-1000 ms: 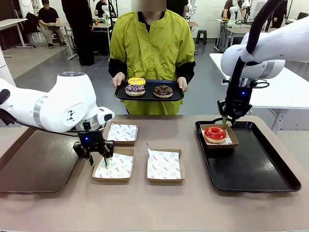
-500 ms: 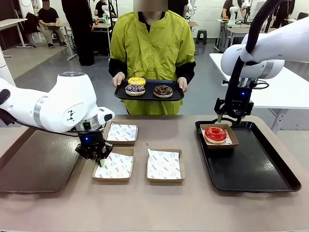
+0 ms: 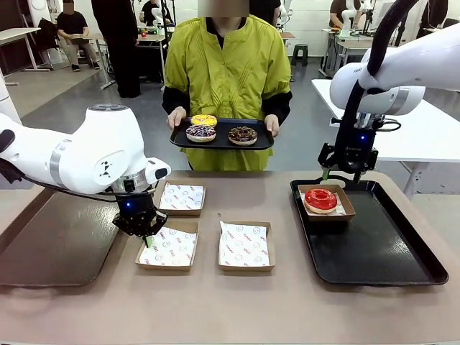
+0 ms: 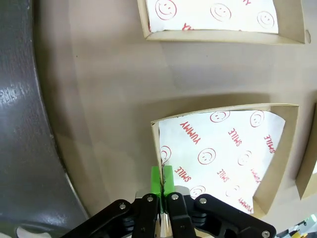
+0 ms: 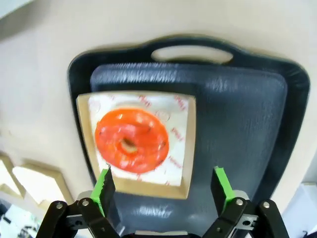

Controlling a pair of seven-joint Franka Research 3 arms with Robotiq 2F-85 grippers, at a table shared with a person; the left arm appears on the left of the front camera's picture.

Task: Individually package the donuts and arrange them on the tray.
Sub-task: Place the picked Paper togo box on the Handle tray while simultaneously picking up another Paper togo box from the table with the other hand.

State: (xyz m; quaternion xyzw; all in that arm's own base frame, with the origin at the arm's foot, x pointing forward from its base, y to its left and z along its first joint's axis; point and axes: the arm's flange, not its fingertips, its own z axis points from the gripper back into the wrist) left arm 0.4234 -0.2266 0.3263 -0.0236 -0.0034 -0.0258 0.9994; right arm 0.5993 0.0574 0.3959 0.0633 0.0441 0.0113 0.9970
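My left tool (image 3: 146, 239) is pinched on the side wall of an empty paper-lined cardboard box (image 3: 172, 250), well left of the black tray (image 3: 392, 259) on the surface (image 3: 237, 305). My right tool (image 3: 333, 175) hangs, fingers apart, over that tray's far left corner, where the red-iced donut (image 3: 320, 199) sits boxed. Three more donuts (image 3: 201, 133) wait on the person's tray (image 3: 262, 141), beyond it. I judge a low, level lift best, so the thin wall doesn't buckle or the liner slide.
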